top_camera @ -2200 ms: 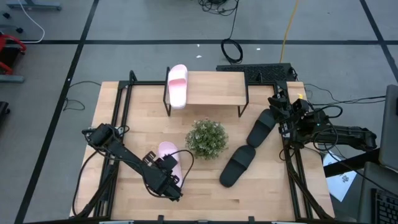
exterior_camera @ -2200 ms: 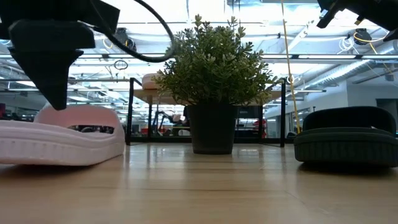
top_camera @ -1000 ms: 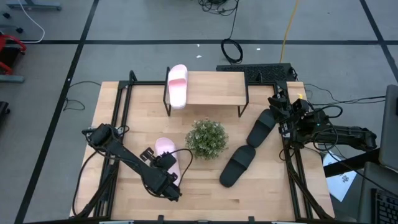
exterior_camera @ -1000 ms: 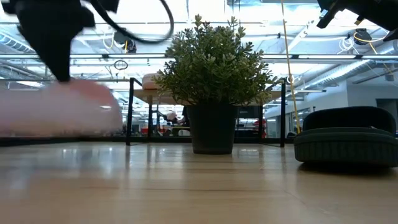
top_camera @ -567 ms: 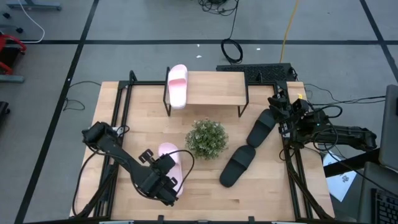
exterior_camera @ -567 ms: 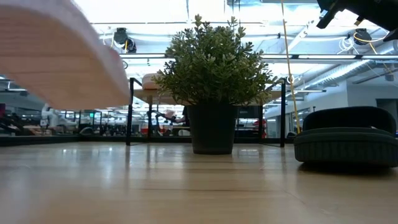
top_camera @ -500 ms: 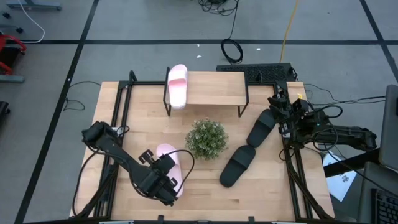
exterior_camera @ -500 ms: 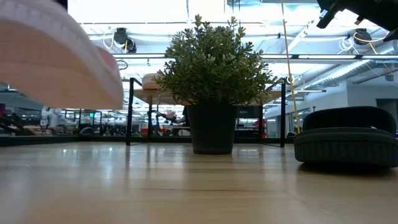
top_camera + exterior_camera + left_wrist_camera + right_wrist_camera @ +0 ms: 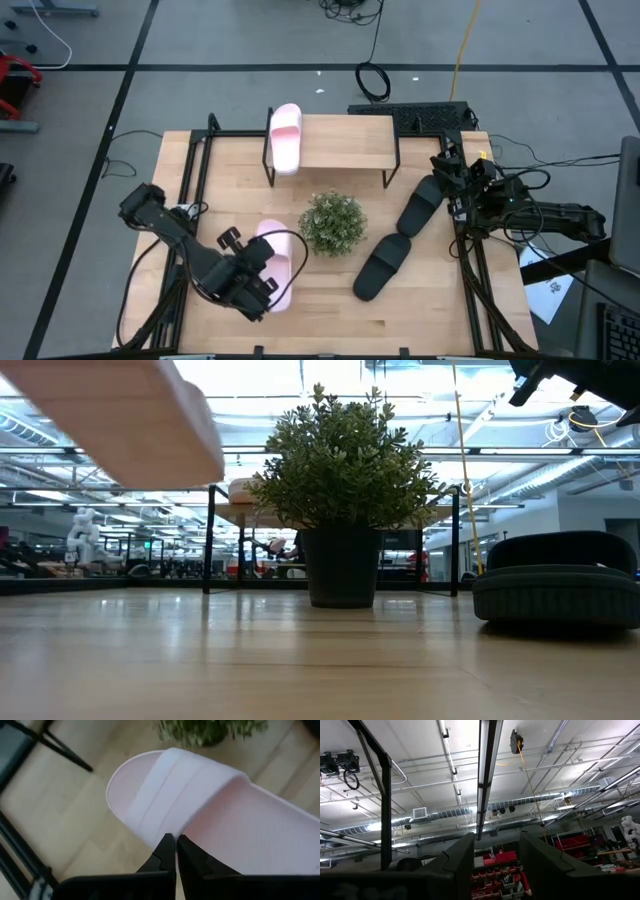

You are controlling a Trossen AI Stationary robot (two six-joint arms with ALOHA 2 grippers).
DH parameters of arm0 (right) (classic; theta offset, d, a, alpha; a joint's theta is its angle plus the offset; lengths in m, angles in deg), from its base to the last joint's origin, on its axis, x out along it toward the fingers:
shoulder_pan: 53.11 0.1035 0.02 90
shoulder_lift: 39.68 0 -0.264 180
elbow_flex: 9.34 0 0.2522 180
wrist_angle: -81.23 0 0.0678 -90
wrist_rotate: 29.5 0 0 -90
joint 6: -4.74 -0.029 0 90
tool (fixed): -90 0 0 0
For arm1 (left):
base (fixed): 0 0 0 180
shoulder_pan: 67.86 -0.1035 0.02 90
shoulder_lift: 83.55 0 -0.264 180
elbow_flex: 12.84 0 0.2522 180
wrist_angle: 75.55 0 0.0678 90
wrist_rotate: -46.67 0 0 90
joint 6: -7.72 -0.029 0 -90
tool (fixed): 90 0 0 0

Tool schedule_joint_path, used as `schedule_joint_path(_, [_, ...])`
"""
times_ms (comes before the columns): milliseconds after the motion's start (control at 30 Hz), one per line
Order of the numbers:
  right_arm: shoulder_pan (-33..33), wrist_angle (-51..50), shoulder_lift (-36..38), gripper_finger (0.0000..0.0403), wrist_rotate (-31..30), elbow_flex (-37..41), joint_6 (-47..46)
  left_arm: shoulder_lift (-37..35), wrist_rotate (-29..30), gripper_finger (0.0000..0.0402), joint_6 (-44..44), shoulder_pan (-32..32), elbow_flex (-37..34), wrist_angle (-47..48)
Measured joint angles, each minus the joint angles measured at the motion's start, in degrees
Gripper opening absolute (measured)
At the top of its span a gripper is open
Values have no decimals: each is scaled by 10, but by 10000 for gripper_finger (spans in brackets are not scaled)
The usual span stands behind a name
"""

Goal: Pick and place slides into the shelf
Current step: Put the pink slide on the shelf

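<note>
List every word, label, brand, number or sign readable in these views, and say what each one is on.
None can be read.
Pink slide held by the left tool: plain strap and footbed, no brand visible.
Pink slide on the shelf: no marking visible.
Black slides: no marking visible.
Papers beside the table: dark print, too small to read.
Red bins in the room behind: any labels too small to read.

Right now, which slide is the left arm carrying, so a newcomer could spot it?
Start at the potted plant mid-table. Just left of it, the left tool grips a pale pink slide by its edge. Unlike the other pink slide by the shelf, it's lifted off the table.
</note>
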Motion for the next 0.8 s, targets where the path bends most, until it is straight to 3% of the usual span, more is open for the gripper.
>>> schedule_joint_path(233, [0,0,0,148,-2,0,0,-56,58,0,-94,-26,0,-1])
schedule_joint_path(433, [0,-8,0,148,-46,0,1,-104,103,0,-208,-64,14,0])
schedule_joint_path(800, [0,-12,-1,148,-92,0,16,-121,224,0,-485,-193,188,-2])
